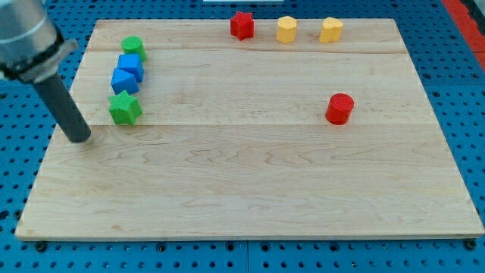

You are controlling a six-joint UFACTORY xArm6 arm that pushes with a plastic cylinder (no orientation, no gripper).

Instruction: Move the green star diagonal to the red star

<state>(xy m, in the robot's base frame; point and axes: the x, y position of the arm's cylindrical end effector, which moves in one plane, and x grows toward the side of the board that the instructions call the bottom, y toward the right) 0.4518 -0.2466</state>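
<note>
The tip (79, 139) sits on the board (250, 197) near view's left edge, just left of & slightly below the green star (125, 108), small gap, not touching; plain rod, no jaws. Above the star, stacked close: two blue blocks (126, 80) (131, 65), green cylinder (133, 47). Red star (242, 24) at top centre, w/ yellow blocks (286, 29) (331, 29) to its right. Red cylinder (340, 108) well apart, right.

grey cylindrical arm (23, 38), dark rod (64, 106)

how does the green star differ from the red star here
The green star sits near the view's left edge, close to my tip; the red star sits at the view's top edge, far from it. The green star touches a blue block; the red star stands alone. Both are star-shaped.
</note>
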